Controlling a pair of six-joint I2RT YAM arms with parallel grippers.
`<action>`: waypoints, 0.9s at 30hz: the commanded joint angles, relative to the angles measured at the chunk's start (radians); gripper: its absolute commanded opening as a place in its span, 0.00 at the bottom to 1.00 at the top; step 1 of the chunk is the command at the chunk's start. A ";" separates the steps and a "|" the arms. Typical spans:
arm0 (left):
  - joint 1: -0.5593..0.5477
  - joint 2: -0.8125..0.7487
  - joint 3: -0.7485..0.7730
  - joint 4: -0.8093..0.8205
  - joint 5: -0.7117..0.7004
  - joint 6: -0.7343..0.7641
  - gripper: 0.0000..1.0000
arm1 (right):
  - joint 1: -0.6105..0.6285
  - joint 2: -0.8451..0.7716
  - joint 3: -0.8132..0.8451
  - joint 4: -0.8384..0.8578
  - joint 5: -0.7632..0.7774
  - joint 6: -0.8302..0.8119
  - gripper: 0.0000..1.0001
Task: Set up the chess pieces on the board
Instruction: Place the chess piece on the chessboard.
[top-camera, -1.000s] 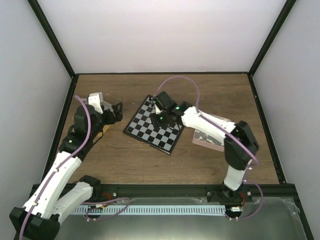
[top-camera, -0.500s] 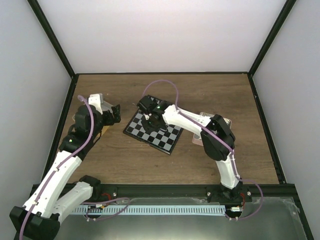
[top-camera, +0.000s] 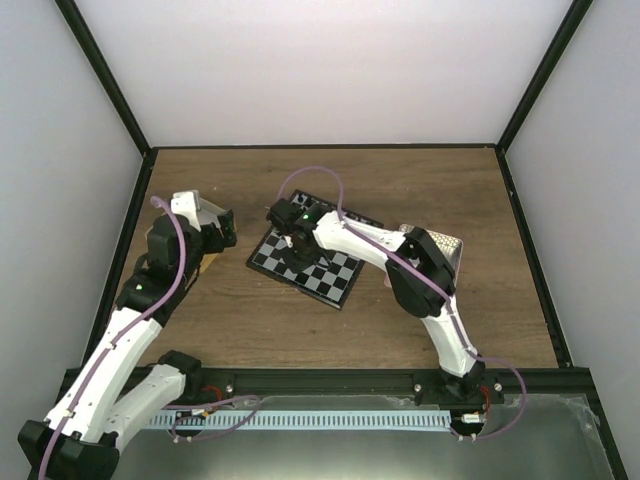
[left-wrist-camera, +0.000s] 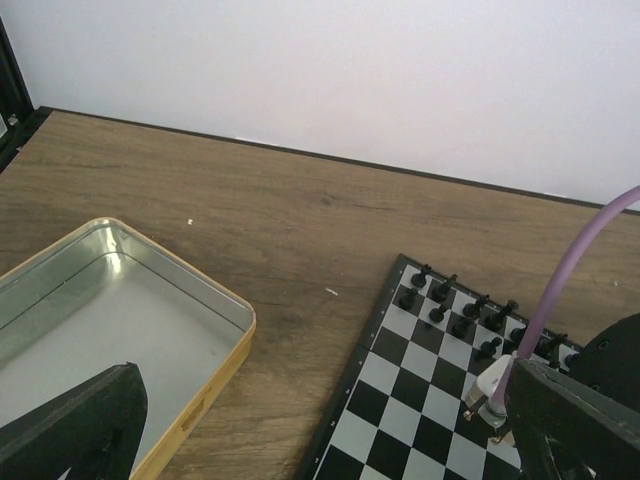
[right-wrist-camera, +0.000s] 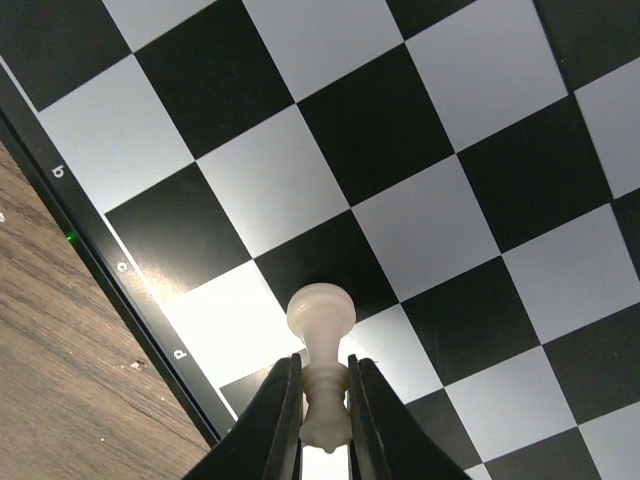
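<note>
The board (top-camera: 338, 277) lies tilted at mid table. It also shows in the left wrist view (left-wrist-camera: 420, 400) and fills the right wrist view (right-wrist-camera: 400, 130). Several black chess pieces (left-wrist-camera: 450, 305) stand in two rows along its far edge. My right gripper (top-camera: 290, 242) hovers over the board's left part. In the right wrist view this gripper (right-wrist-camera: 323, 400) is shut on a cream-white piece (right-wrist-camera: 320, 312), held by its stem just above the squares near the rim. My left gripper (top-camera: 224, 228) is open and empty left of the board, seen wide apart in the left wrist view (left-wrist-camera: 325, 410).
A yellow-sided metal tin (left-wrist-camera: 110, 330) lies open and empty left of the board, under the left gripper. A pink tray (top-camera: 452, 246) sits right of the board, mostly hidden by the right arm. The right arm's purple cable (left-wrist-camera: 560, 290) arcs over the board.
My right gripper has moved left across the board with the white piece to its left side. My left gripper has pulled back a little to the left.
</note>
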 joint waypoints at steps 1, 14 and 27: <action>0.005 -0.015 -0.016 0.004 -0.015 0.019 1.00 | 0.009 0.027 0.074 -0.041 0.016 -0.012 0.11; 0.004 -0.012 0.017 0.031 0.105 -0.029 1.00 | 0.010 0.002 0.086 0.013 0.011 0.029 0.33; 0.005 -0.023 0.083 0.079 0.066 -0.041 1.00 | 0.008 -0.092 -0.068 0.213 0.014 0.119 0.42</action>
